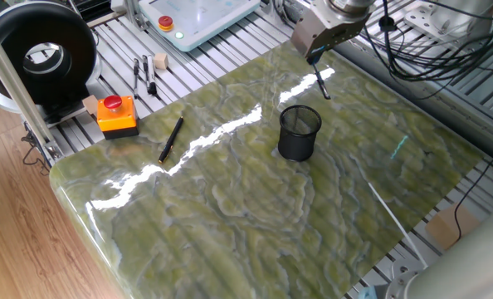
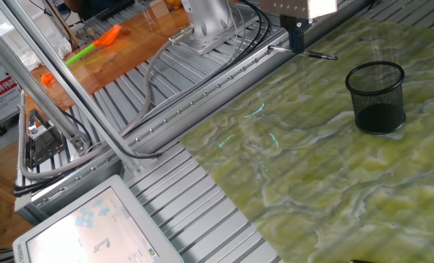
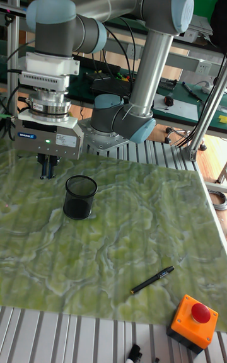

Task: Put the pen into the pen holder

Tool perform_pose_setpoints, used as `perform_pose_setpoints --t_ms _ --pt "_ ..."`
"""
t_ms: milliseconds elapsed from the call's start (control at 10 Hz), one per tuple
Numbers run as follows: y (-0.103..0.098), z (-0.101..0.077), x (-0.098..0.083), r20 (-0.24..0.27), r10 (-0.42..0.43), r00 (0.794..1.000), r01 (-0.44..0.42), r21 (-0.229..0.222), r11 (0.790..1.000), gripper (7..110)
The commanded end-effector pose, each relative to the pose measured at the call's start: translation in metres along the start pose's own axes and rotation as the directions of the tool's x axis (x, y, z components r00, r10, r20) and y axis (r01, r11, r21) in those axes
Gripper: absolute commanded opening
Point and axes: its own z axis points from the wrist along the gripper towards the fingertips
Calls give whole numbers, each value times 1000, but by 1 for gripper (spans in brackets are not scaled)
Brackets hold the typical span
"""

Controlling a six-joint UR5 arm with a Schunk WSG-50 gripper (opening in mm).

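Pen (image 1: 321, 86) pinched in my fingers (image 1: 314, 58), held in the air at the upper middle of the frame, up and right of the pen holder (image 1: 300, 132).

I grip it nearer its middle, so it lies almost level rather than plumb. My worry is that one tip catches the mesh rim and tips the light holder, or that, released off-centre, the pen drops onto the green surface (image 1: 230, 199) beside it.
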Motion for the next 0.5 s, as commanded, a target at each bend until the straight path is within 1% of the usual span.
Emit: perform_pose_setpoints --t_ms 0,100,200,300,400 --pt "-8 -2 3 -14 -52 999 52 28 998 7" --pt "20 -11 -11 22 -41 999 41 8 999 7" --pt "75 -25 -17 60 24 998 -21 -54 998 7" --pt "128 -37 -12 73 99 992 -92 -98 991 7" --pt "160 -47 1 57 120 991 -113 -113 987 7"
